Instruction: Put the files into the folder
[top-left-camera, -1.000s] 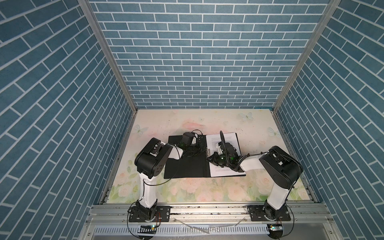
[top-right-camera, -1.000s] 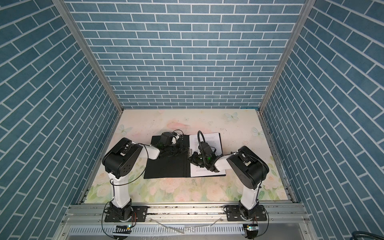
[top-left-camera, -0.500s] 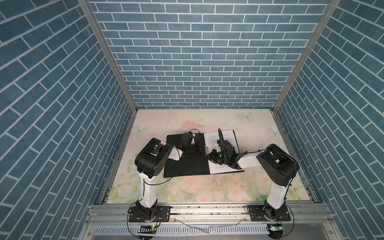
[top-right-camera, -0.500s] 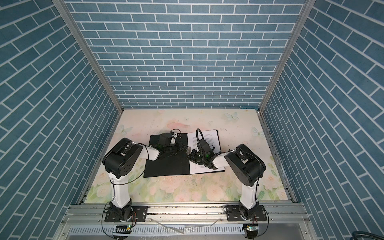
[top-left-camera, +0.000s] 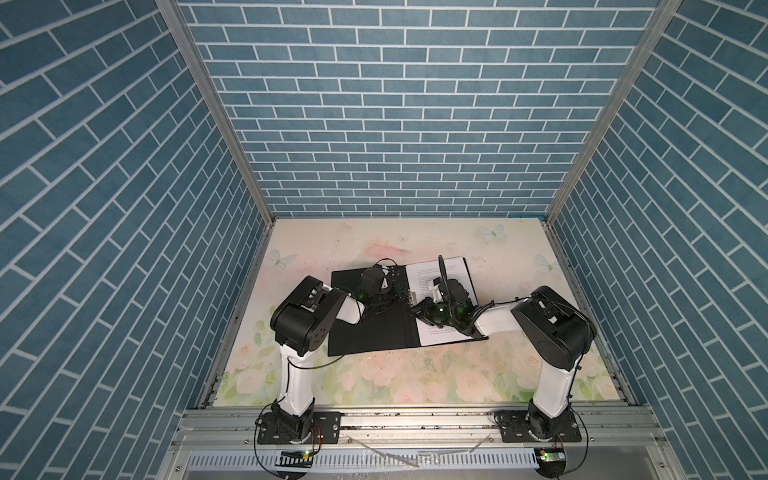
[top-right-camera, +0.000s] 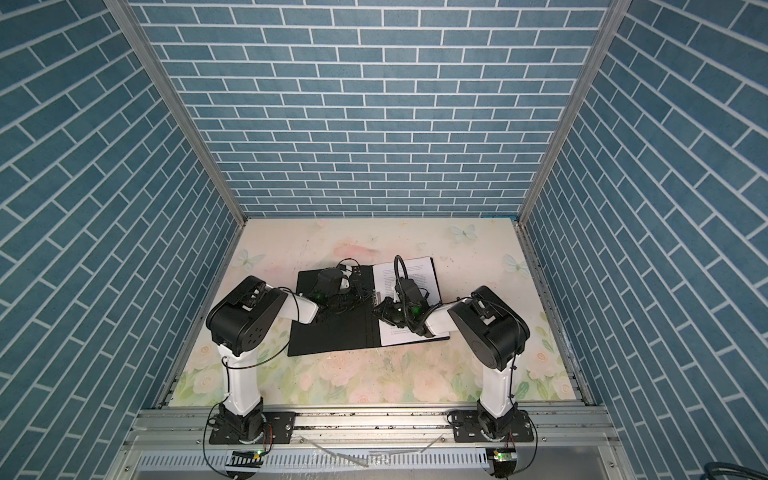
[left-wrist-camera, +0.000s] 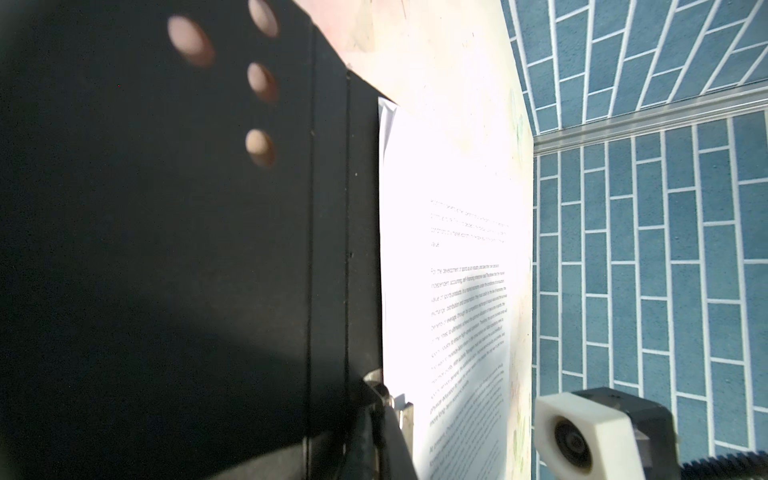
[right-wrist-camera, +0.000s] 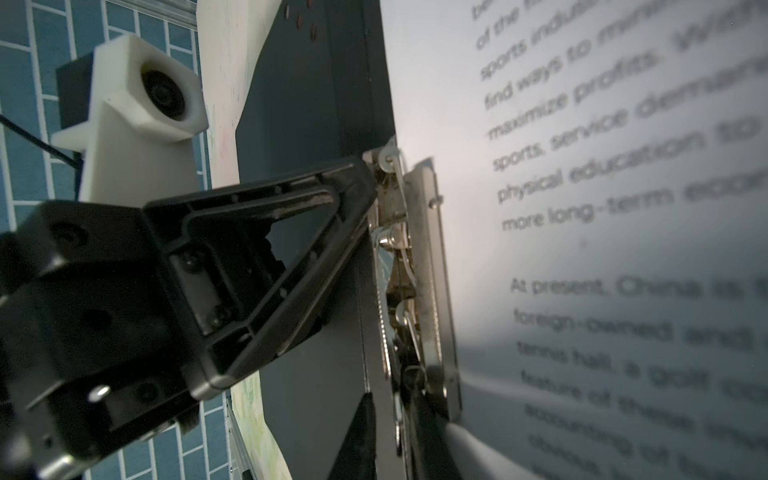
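Jaws, left: my left gripper (right-wrist-camera: 368, 174) is closed, tips together and touching one end of the metal spine clip (right-wrist-camera: 424, 270).
Jaws, right: my right gripper (top-left-camera: 419, 311) sits low at the same clip, coming from the paper side. Its jaws stand slightly apart.
Folder (top-left-camera: 374, 328): open flat at mid-table, black inside up.
Files (top-left-camera: 440, 336): on the folder's right half, with a sheet of dense printed text uppermost. Its spine-side edge is against the clip, and the paper curls up near the clip.
Table (top-left-camera: 415, 374): pale floral print with butterflies.
Walls (top-left-camera: 395, 104): blue brick pattern on three sides.
Aluminium rail (top-left-camera: 415, 419): at the near edge, carrying both my arm bases.
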